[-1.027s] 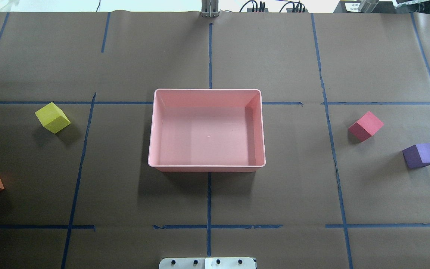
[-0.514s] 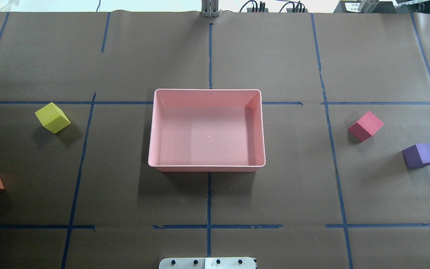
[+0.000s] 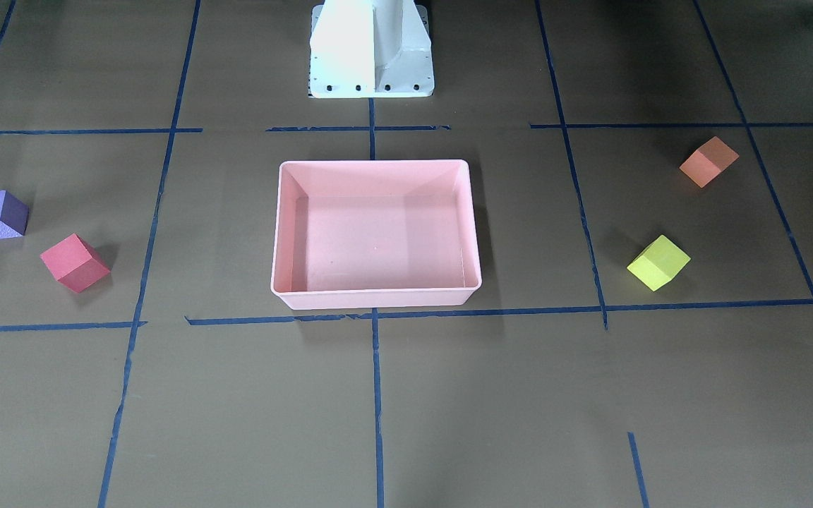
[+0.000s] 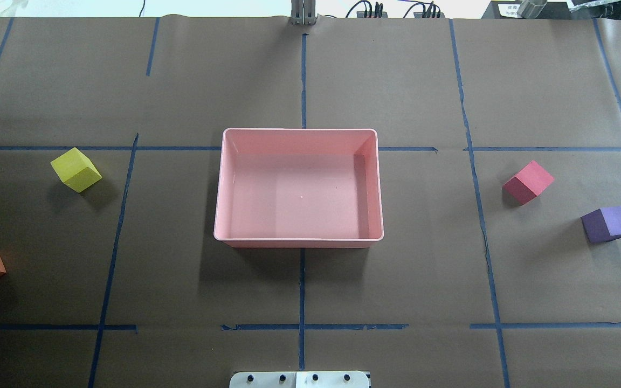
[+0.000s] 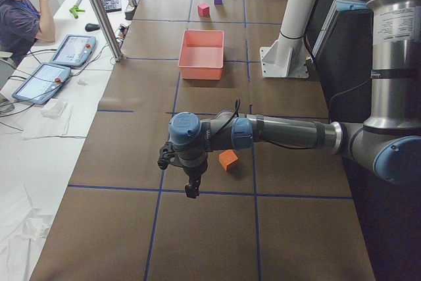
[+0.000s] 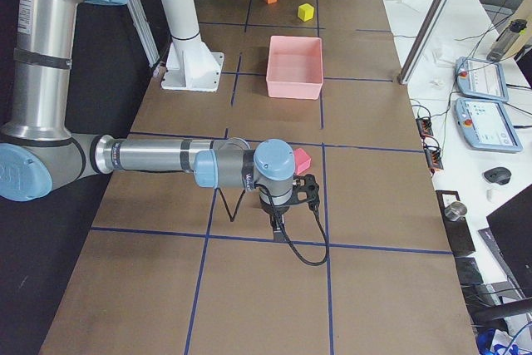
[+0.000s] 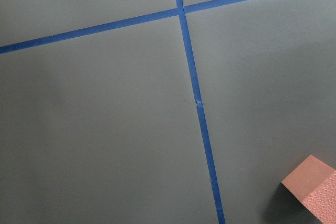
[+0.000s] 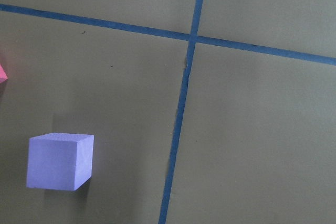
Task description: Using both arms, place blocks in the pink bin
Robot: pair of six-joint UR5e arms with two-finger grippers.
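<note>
Left claw [image 5: 192,191] hangs pointing down over the table [image 4: 397,280] at the end of the left arm [image 5: 283,133], which stretches out low and level. It shows only in the side view, so I cannot tell whether its jaws are apart or together. The orange block [image 5: 228,159] sits on the table just beside that wrist, and the left wrist camera catches one corner of it at the lower right.

The right claw [image 6: 278,224] likewise points down from the right arm [image 6: 158,155], and here too I cannot tell how its jaws stand. The red block [image 6: 301,160] peeks out from behind that wrist. The right wrist camera looks down on the purple block [image 8: 60,161], resting flat beside a crossing of blue tape lines [image 8: 181,103].

The pink bin [image 4: 298,237] stands in the middle of the table, straight in front of the white pedestal [image 3: 371,49], and only its own pink floor and walls show inside. All four blocks lie on the table outside it. The yellow block [image 4: 75,170] and the orange one lie well off on the robot's left. The red and purple ones lie well off on its right, near each other but apart.
</note>
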